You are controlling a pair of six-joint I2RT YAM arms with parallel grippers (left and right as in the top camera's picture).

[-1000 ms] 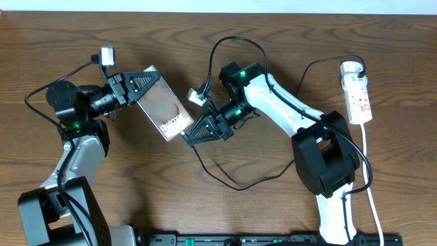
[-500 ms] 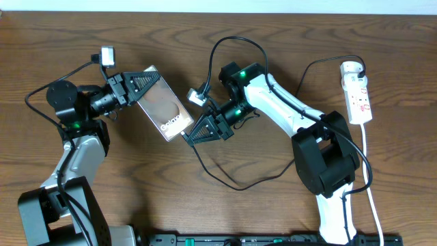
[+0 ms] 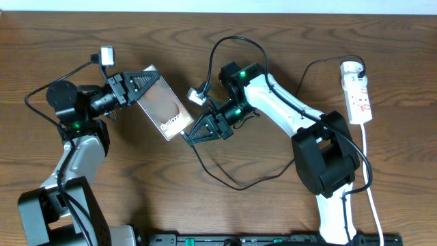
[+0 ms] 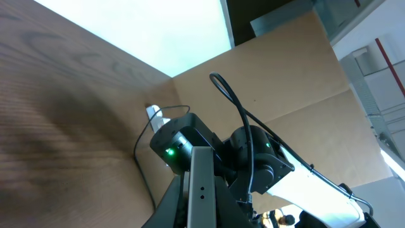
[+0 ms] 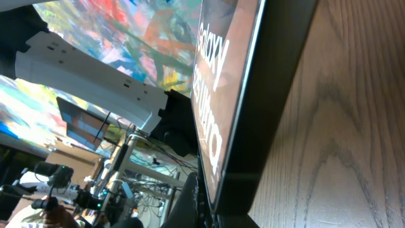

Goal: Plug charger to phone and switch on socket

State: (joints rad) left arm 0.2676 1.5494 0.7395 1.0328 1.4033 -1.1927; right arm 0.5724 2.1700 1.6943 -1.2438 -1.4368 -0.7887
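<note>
The phone [image 3: 162,104] is a dark glossy slab with white "Galaxy" lettering near its lower right end, held tilted off the table. My left gripper [image 3: 140,87] is shut on its upper left end; in the left wrist view the phone's grey edge [image 4: 201,180] sits between my fingers. My right gripper [image 3: 188,134] is shut at the phone's lower right end, where the charger's thin black cable [image 3: 235,186] leaves it; the plug tip is hidden. The right wrist view shows the phone's face [image 5: 228,82] close up. The cable ends at a round white adapter [image 3: 351,67] on the socket [image 3: 359,96].
The socket's white cord [image 3: 369,171] runs down the right side past the right arm's base [image 3: 328,164]. A thicker black robot cable [image 3: 235,42] loops above the right wrist. A black rail [image 3: 273,240] lies along the front edge.
</note>
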